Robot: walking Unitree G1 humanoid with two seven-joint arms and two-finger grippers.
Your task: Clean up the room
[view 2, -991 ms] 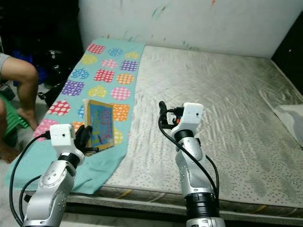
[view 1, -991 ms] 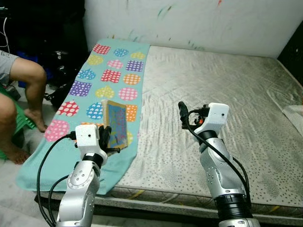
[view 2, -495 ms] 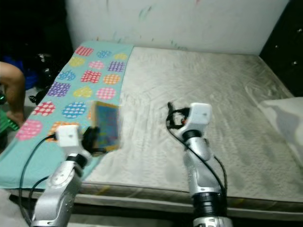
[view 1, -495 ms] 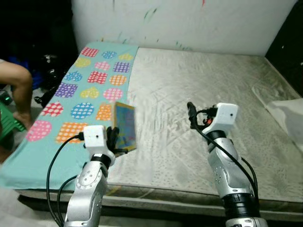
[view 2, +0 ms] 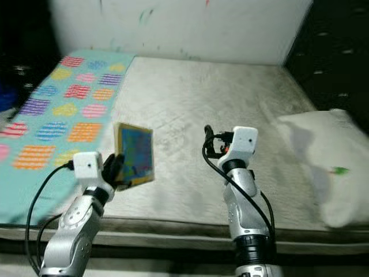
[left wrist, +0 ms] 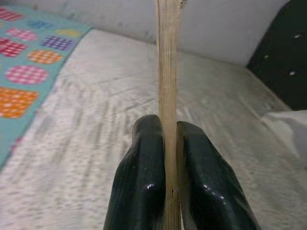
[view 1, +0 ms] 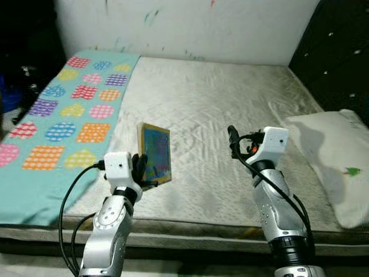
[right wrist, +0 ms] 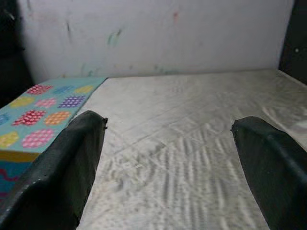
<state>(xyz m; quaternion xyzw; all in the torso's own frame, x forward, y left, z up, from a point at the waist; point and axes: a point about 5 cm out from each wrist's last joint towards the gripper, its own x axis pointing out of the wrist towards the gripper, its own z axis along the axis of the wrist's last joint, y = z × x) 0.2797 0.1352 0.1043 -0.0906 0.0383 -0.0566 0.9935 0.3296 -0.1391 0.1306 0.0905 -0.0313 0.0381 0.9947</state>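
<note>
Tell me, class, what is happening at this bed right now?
The robot stands at the foot of a bare mattress. Its left gripper is shut on a thin, colourful book, held upright above the mattress edge. Its right gripper is raised beside it, fingers open and holding nothing. A patterned teal blanket covers the left side of the bed, and a white pillow lies at the right.

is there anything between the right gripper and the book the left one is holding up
Nothing visible. The left gripper holds the book upright above the bare mattress; the open right gripper hangs beside it with only air between them. The pillow lies off to the right.
</note>
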